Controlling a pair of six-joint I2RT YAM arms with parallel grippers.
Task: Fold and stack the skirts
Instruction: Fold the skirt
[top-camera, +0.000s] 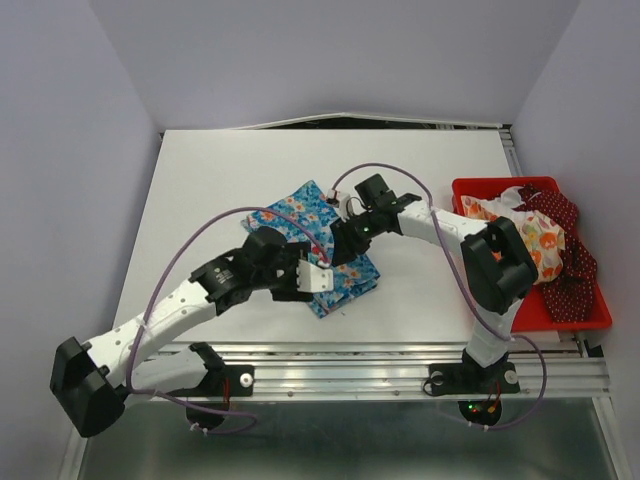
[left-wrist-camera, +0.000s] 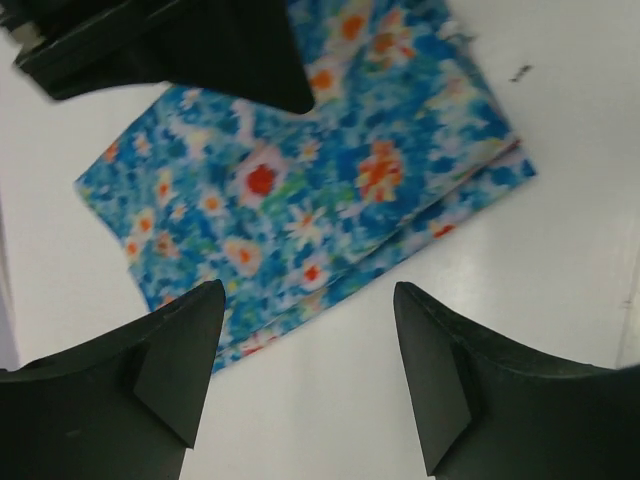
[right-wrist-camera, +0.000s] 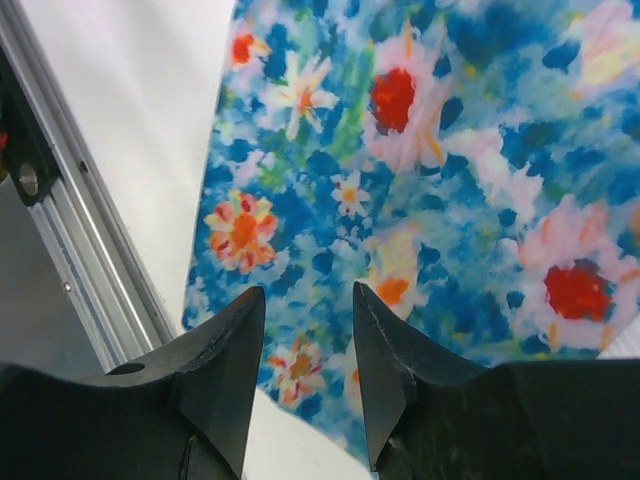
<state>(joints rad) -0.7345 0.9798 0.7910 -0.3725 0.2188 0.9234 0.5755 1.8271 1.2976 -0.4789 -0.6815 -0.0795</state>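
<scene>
1. Nearest the lens in its own wrist view, the left gripper (left-wrist-camera: 300, 375): two black fingers (left-wrist-camera: 180, 370) spread wide with nothing between them. The bare white table (left-wrist-camera: 330, 430) shows through the gap.
2. In the other wrist view, the right gripper (right-wrist-camera: 308, 370): the jaws stand a narrow gap apart with no cloth pinched, and hang close over flowered print.
3. Below both, the blue skirt (left-wrist-camera: 300, 200): it lies folded and flat near the middle of the table.
   - The left wrist view shows its outline, with layered edges stepped along one side.
   - The right wrist view shows print over much of the frame, plus cloth edges on the side of the aluminium rail (right-wrist-camera: 70, 250) and at the bottom.
4. Top view only: both grippers meet over the blue skirt, and the arms hide much of it.
5. Top view only: the red tray (top-camera: 590, 322) sits at the table's right edge, well apart from the blue skirt. In it the cream-white skirt (top-camera: 545, 245) and the dark red skirt (top-camera: 572, 285) lie crumpled together, unfolded.
</scene>
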